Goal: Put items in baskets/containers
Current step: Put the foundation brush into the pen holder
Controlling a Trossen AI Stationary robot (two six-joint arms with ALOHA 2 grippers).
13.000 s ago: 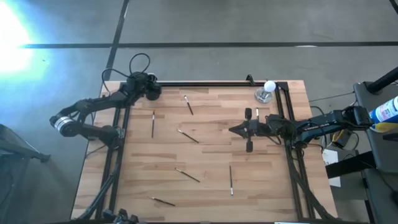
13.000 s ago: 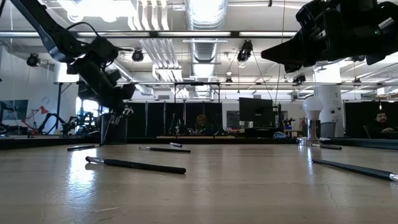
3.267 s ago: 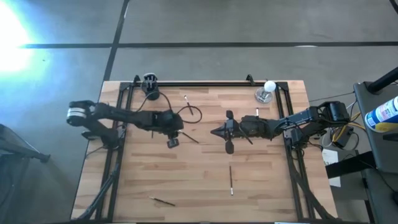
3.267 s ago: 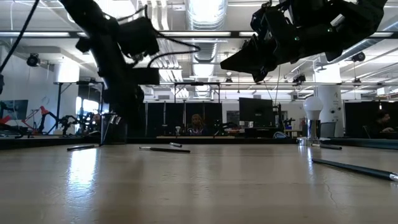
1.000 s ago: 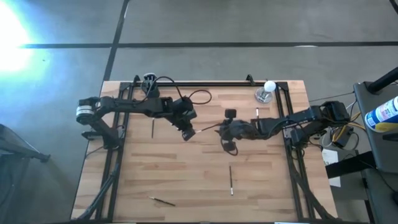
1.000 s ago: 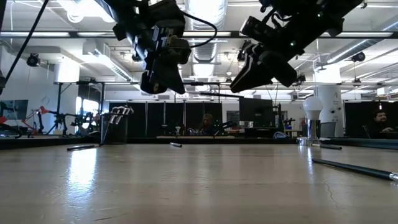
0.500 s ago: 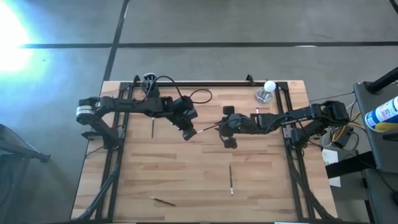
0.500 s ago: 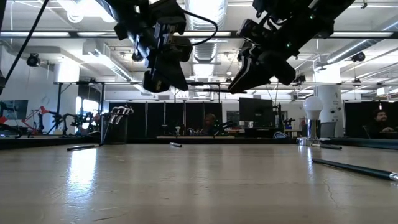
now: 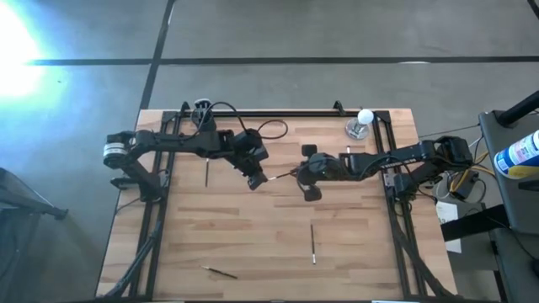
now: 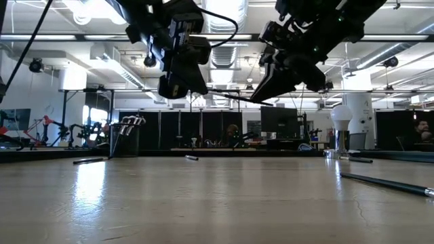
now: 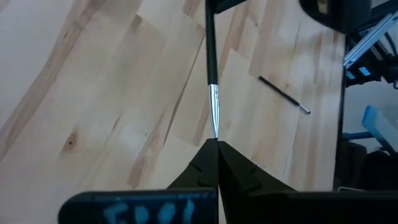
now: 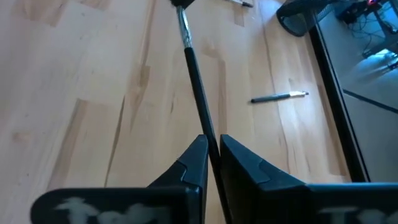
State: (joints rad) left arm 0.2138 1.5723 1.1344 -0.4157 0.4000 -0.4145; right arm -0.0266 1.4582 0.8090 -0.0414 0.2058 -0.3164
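Seen from above, a wooden table (image 9: 253, 244) holds 2 dark arms that meet near its middle. The left gripper (image 9: 258, 178) and the right gripper (image 9: 296, 172) face each other, and 1 thin brush (image 9: 278, 176) spans the short gap between them, each gripper gripping 1 end. A small black cup (image 9: 202, 108) with brushes standing in it sits at the far left corner. Loose brushes lie on the table: 1 beside the left arm (image 9: 207, 171), 1 toward the near edge (image 9: 312, 245), and 1 at the near left (image 9: 219, 272). A white bulb on a stand (image 9: 360, 123) sits at the far right corner. From table height, both grippers hang well above the tabletop with the brush (image 10: 234, 97) held in the air between them, and the cup (image 10: 126, 139) stands far back on the left. In the left wrist view, the left fingers (image 11: 202, 171) are pressed together on the brush's metal collar and pale tip. In the right wrist view, the right fingers (image 12: 193, 165) pinch the dark handle (image 12: 199, 102).
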